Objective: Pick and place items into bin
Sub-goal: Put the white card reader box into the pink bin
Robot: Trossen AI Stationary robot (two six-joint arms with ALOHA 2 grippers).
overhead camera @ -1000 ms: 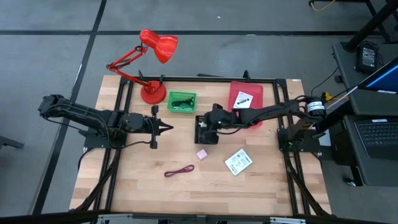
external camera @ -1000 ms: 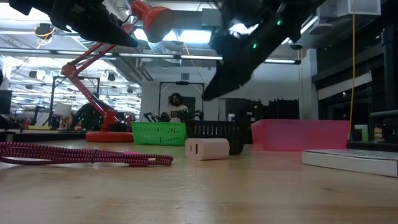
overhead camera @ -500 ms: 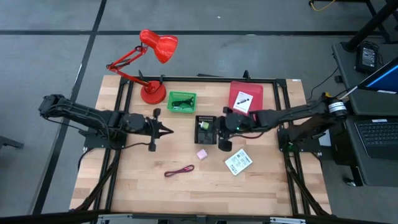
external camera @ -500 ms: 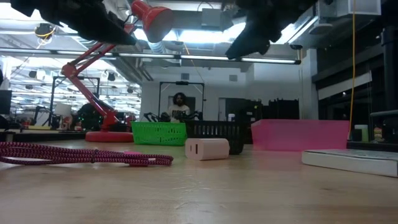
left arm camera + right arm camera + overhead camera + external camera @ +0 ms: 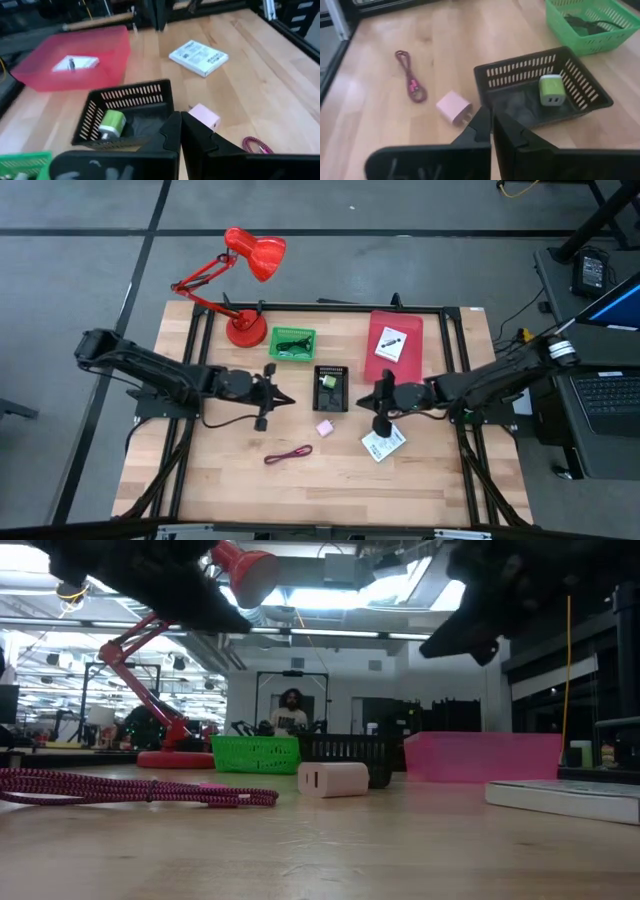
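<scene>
The black bin [image 5: 331,388] stands mid-table with a green cube [image 5: 550,90] inside it. On the wood near it lie a pink cube [image 5: 324,427], a maroon cord [image 5: 288,454] and a flat white packet [image 5: 383,442]. A second white packet [image 5: 391,342] lies in the red bin [image 5: 397,330]. A black cord lies in the green bin [image 5: 292,343]. My left gripper [image 5: 289,398] hovers shut just left of the black bin. My right gripper [image 5: 362,402] hovers shut just right of it, above the packet's far edge. Both hold nothing.
A red desk lamp [image 5: 245,265] stands at the far left, its base beside the green bin. In the low view a person [image 5: 290,710] shows in the room behind the table. Bare wood runs along the table's near edge and near left.
My right gripper has drawn back from over the black bin toward the table's right edge and slightly nearer, uncovering the green cube in the bin. My left gripper has moved a little toward the right, closer to the black bin.
</scene>
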